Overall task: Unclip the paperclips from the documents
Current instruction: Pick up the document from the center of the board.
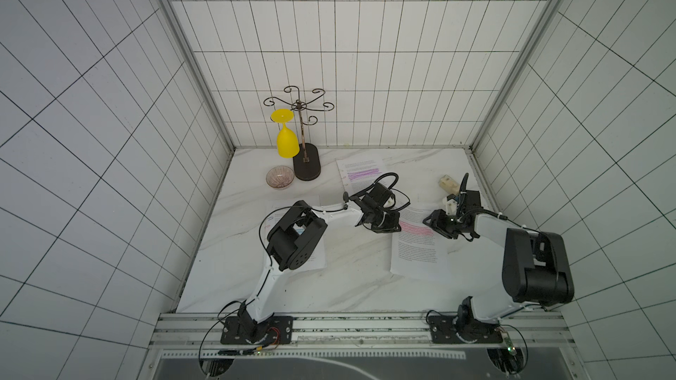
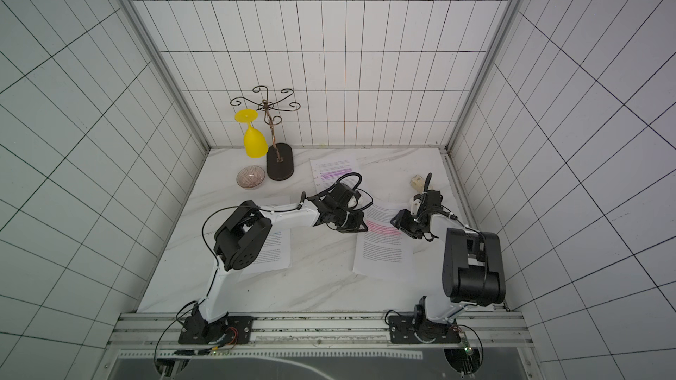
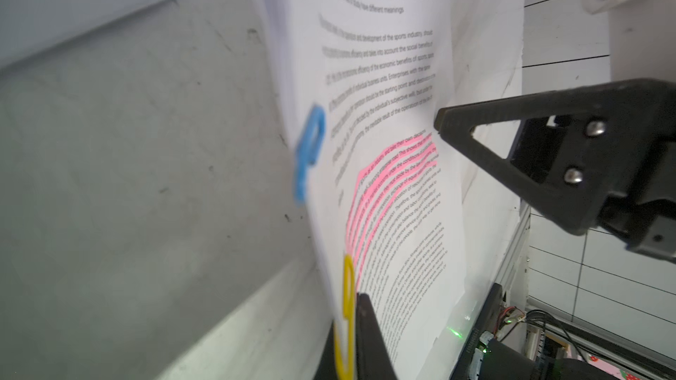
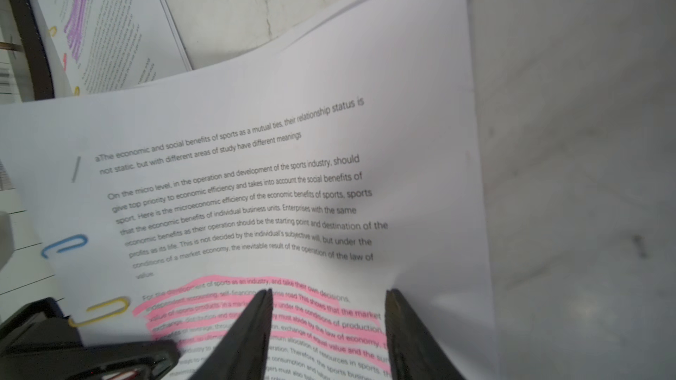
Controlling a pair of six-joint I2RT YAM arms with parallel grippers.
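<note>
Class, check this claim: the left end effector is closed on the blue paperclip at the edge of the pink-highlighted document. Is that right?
No. The left end effector is closed on the yellow paperclip at that edge; the blue paperclip sits free further along, as the left wrist view shows.

The blue paperclip (image 3: 310, 151) is out of focus in the left wrist view, whose edge cuts off the yellow paperclip (image 3: 347, 319). In a top view the left arm (image 1: 296, 235) hides most of one document (image 1: 317, 252); clips (image 1: 344, 177) on the purple-marked document (image 1: 365, 162) are specks.
</note>
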